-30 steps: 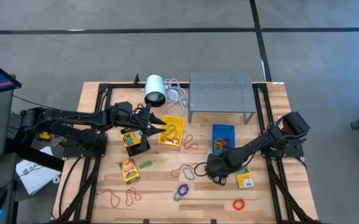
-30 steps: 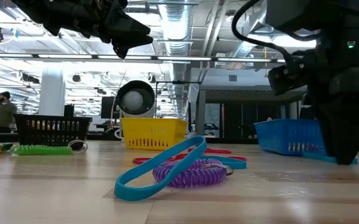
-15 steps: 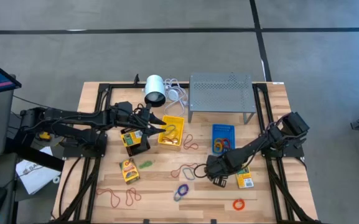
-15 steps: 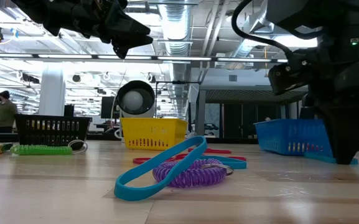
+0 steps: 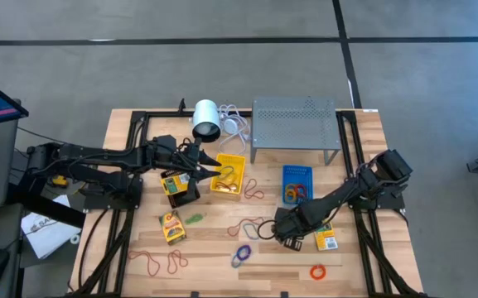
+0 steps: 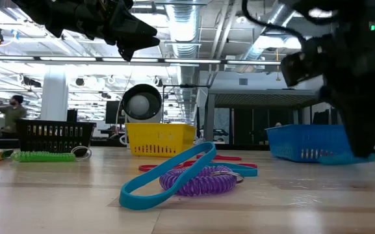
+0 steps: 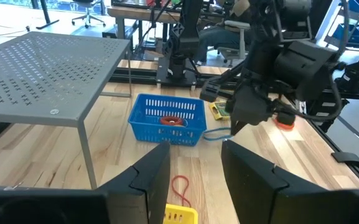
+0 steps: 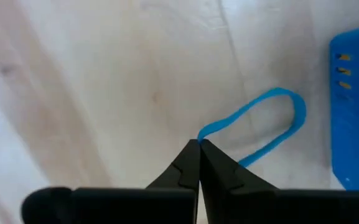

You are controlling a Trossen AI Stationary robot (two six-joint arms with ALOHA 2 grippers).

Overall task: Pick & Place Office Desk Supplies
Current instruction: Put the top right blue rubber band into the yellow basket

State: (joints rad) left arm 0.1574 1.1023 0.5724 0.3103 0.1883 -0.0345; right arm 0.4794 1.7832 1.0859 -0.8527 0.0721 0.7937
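Note:
My right gripper [image 5: 287, 239] is down at the table, near the middle right, shut on a thin blue rubber band [image 8: 272, 124]. The band lies beside the blue bin [image 5: 296, 183], which holds a few bands. My left gripper [image 7: 195, 180] hangs open and empty above the yellow bin [image 5: 229, 175]. A black bin [image 5: 181, 189] stands left of the yellow one. Yellow-and-green packets [image 5: 172, 226] [image 5: 326, 240] lie flat on the wood. Loose bands are scattered along the near half: red [image 5: 152, 261], green [image 5: 195, 218], purple [image 5: 241, 252], orange [image 5: 317, 271]. My right gripper pinches one strand of the blue band's loop [image 8: 204, 133] between its two fingertips, at the loop's end farthest from the blue bin. The fingers come from above, pointing almost straight down. The rest of the loop [image 6: 343, 158] stretches level toward the bin, just over the wood.
A grey perforated metal stand [image 5: 295, 124] and a white cylinder with a cable [image 5: 206, 118] occupy the far side. A blue band and a purple coil [image 6: 197, 182] lie close to the low camera. Black frame rails run along both table sides.
My right gripper has shut its fingers on the blue band beside the blue bin. In the low view, the band's end has risen slightly with the gripper.

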